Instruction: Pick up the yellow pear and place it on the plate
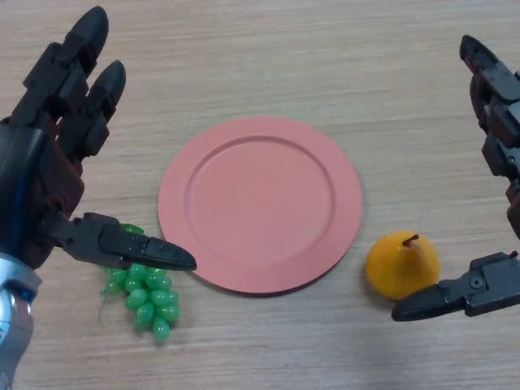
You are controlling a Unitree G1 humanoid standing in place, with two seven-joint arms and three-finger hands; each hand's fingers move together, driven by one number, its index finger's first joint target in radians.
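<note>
Pale wood-grain table fills the scene, with a salmon-pink plate lying flat near its middle. Nothing rests on the plate. A yellow pear sits on the table just off the plate's right rim, toward the near edge, its short brown stem pointing up and away. A small bunch of green grapes lies on the table off the plate's near-left rim, close to it but not on it.

Reaching in from the left side, the robot's left hand hovers with its fingers stretched straight toward the far edge and its thumb pointing across above the grapes, the tip ending just at the plate's rim. It grasps nothing.

From the right side comes the right hand, likewise spread wide, its fingers extended toward the far edge well above the pear and its thumb raised well above the table too. The pear sits well below the hand, and no part of the hand is curled round it.
</note>
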